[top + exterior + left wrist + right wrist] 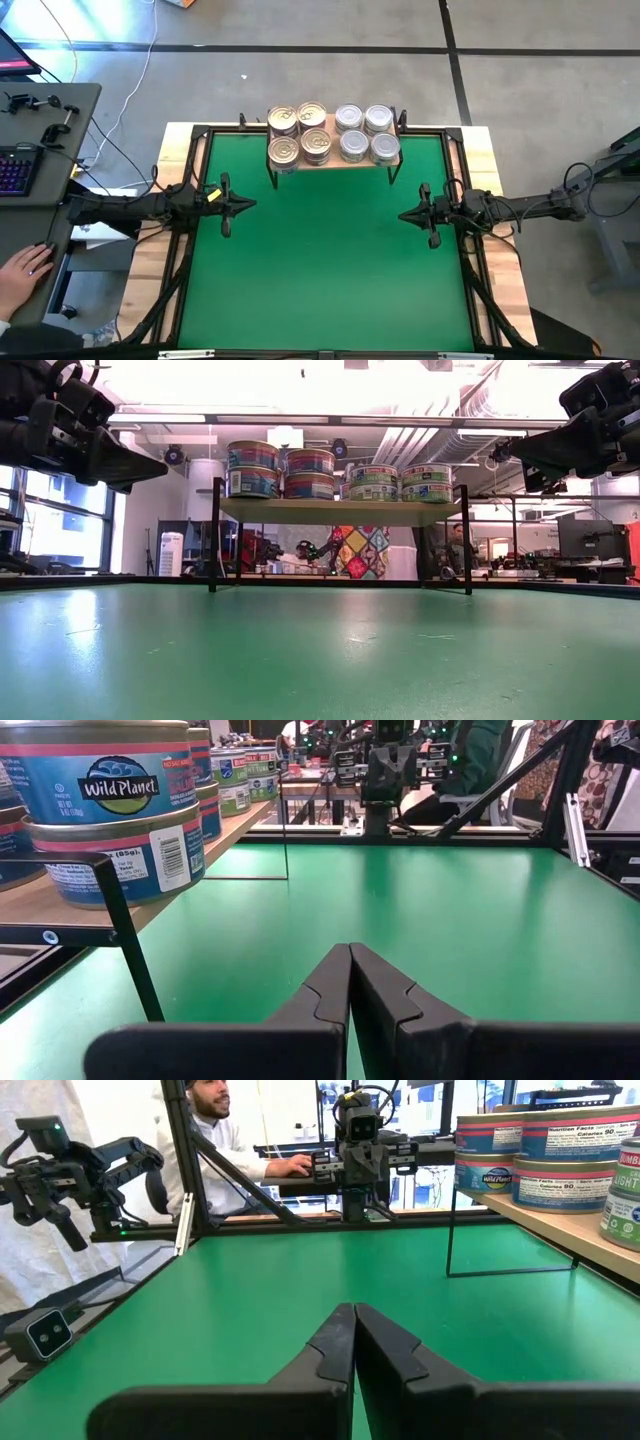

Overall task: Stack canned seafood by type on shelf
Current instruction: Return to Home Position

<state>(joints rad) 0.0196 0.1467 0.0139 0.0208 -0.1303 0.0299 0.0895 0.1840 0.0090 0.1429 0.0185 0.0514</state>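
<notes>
The shelf (335, 160), a light-wood board on thin black legs, stands at the table's far edge. On it the canned seafood sits in stacks: gold-lidded tins (298, 135) on its left half, silver-lidded tins (366, 133) on its right half. In the low view the blue-labelled stacks (280, 470) stand taller than the green-labelled ones (400, 482). My left gripper (250, 203) hovers shut above the table's left side, my right gripper (403, 215) shut above the right side; both are away from the shelf and hold nothing.
The green table (330, 270) lies bare between and in front of the arms. A person's hand (25, 268) rests at a desk with a keyboard (15, 170) left of the table. Black frame rails (190, 240) run along the table's edges.
</notes>
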